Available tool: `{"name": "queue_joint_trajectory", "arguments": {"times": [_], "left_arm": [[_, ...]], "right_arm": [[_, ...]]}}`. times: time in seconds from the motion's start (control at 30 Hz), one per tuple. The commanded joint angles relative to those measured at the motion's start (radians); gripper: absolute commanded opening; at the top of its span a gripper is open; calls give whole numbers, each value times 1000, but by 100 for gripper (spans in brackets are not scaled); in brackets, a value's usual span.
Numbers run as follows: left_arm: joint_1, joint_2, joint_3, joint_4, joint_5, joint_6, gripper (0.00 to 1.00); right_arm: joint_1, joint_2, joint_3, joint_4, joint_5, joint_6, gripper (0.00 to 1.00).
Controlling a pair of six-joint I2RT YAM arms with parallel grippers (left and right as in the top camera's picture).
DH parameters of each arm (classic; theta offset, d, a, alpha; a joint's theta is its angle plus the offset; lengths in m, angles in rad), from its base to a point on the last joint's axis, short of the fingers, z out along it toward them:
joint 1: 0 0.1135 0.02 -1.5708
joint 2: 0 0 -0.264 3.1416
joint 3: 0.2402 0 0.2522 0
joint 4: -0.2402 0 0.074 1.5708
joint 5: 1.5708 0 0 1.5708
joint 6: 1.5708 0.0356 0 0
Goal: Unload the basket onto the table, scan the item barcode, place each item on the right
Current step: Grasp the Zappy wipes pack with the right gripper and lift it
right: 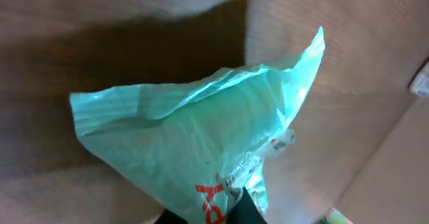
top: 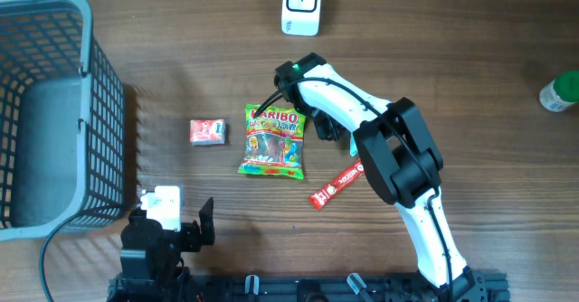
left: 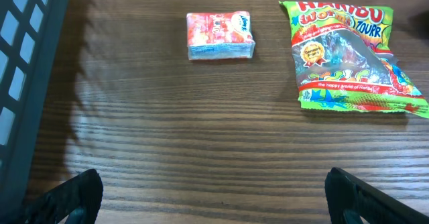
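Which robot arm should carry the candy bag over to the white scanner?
Right, I think. The right claw is pinched shut on the top edge of the candy bag, with the white scanner just beyond. The left claw sits wide open, holding nothing, farther from both.

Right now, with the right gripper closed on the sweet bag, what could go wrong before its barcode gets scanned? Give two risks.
1. The right gripper pinches only an edge of the floppy sweet bag, so it may slip out on lifting.
2. No barcode shows; the bag buckles in the wrist view, so the code may reach the white scanner creased or turned away.
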Motion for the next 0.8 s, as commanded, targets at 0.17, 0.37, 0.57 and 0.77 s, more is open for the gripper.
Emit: {"name": "queue_joint_trajectory", "arguments": {"times": [0.17, 0.37, 0.57, 0.77], "left_arm": [[-2, -1, -2, 2, -3, 15, 100], [-2, -1, -2, 2, -3, 15, 100], [-2, -1, -2, 2, -3, 15, 100], [-2, -1, -2, 2, -3, 15, 100]], "right_arm": [[-22, -78, 402, -200, -876, -444, 4], [-130, -214, 441, -200, -1590, -985, 4], [-136, -214, 396, -132, -1995, -1498, 4], [-117, -214, 402, 168, -2154, -1252, 5]]}}
